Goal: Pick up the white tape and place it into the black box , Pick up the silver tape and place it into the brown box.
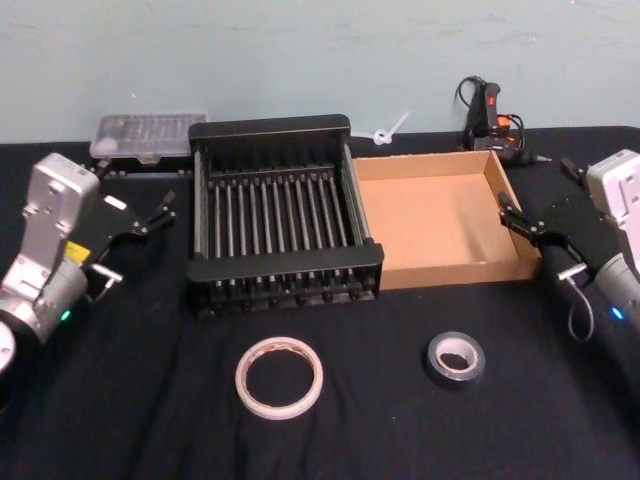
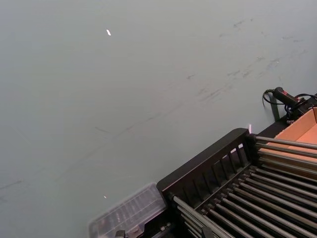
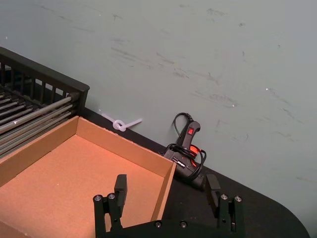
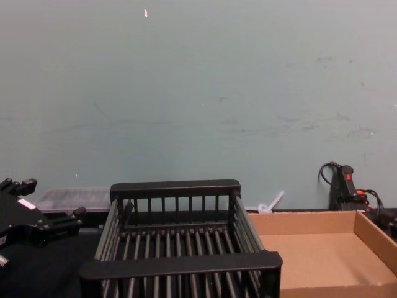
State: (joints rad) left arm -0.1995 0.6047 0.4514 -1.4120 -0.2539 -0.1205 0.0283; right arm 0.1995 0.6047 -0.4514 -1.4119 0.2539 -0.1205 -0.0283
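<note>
White tape [image 1: 279, 377] lies flat on the dark table [image 1: 120, 420], near the front and ahead of the black box [image 1: 284, 215]; silver tape [image 1: 456, 359] lies flat to its right, ahead of the brown box [image 1: 442, 226]. Neither roll is touched, and both boxes hold nothing, so the step in hand is judged to be the first reach.

The left gripper [image 1: 152, 217] is held above the table to the left of the black box, with its fingers parted. The right gripper [image 3: 167, 193] is held at the brown box's right wall, its fingers spread wide with nothing between them.

The white tape is probably best taken by the left gripper, being nearer that side. A descent from straight above is advised, with one finger lowered inside the ring and the other outside, so that the band is pinched across its thickness. The roll should be lifted clear of the black box's thick rim before being carried over and released low above the slats.

Both rolls are seen from the head view alone, so their height from the side cannot be judged. Red print on the white tape is too faint to be read. The left gripper is partly cut off at the chest view's edge, and the brown box's right end is cut off there too.
</note>
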